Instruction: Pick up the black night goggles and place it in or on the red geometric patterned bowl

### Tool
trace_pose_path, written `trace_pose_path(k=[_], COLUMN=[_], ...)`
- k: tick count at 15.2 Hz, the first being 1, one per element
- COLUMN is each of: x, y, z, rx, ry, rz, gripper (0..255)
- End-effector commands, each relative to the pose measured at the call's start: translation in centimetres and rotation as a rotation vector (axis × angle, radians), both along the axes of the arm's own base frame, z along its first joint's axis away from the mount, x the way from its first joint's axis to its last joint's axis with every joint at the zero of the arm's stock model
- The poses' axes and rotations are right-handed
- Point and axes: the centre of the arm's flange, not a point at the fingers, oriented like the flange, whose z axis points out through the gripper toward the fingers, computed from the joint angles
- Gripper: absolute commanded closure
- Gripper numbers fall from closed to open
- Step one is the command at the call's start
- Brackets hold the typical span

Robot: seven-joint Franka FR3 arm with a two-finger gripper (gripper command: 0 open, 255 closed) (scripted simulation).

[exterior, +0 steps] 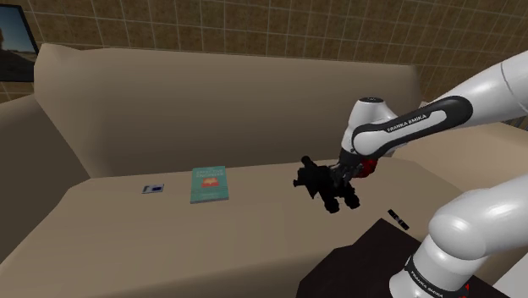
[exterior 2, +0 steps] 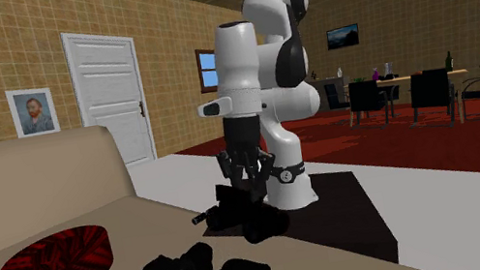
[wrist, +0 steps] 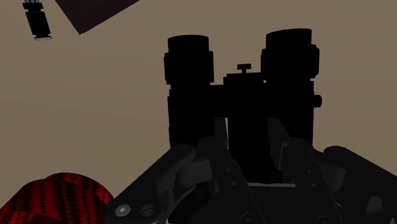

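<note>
Black fingers (wrist: 213, 149) of the gripper (wrist: 248, 137) clasp the goggles (wrist: 245, 95) by the middle bridge, between the two tubes. Both tubes run side by side, roughly level, crosswise to the fingers. They hang near the red patterned bowl (exterior 2: 58, 269), to its right in the second exterior view, over the beige seat (exterior: 254, 237).
</note>
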Motion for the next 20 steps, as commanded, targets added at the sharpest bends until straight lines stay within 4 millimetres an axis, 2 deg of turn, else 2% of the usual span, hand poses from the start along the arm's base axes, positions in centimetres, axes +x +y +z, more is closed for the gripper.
trace_pose_path(k=[1, 20], x=[0.0, 0.0], y=[0.0, 0.0], z=[1.2, 11.2], rx=[0.0, 0.0], ry=[0.0, 0.0], rz=[0.0, 0.0], gripper=[255, 255])
